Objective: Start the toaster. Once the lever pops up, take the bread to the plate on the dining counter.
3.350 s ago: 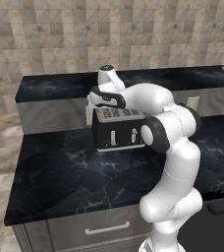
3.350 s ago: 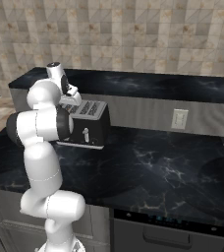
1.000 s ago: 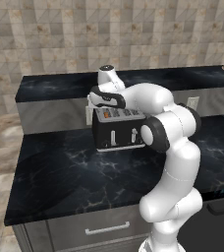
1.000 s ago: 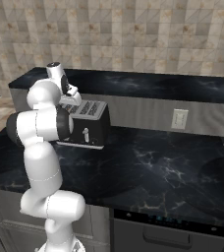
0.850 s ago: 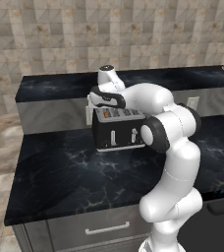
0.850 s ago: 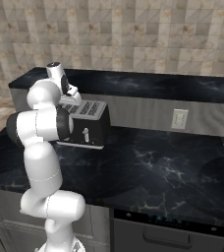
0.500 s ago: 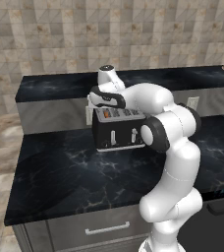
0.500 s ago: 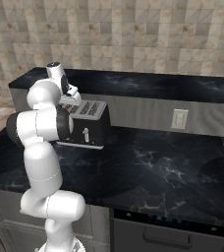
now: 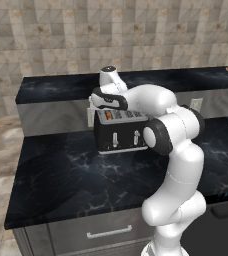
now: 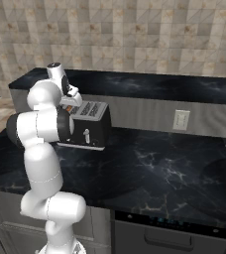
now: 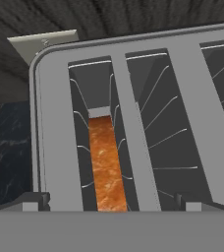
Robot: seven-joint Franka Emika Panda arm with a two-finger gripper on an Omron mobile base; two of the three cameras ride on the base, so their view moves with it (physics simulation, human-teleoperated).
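Now my gripper (image 11: 111,202) hangs over the toaster (image 11: 133,123), jaws spread wide, holding nothing. The bread (image 11: 105,165) sits in the slot at 6 o'clock between my tips. I'd descend plumb, straddle the crust, pinch only once clear of the slot wires.

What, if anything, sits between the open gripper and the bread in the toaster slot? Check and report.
Nothing visible does. In the hand view the gripper hangs open straight above the toaster, and the bread stands on edge down in the slot between the wire guides, its orange-brown crust bare between the fingertips.
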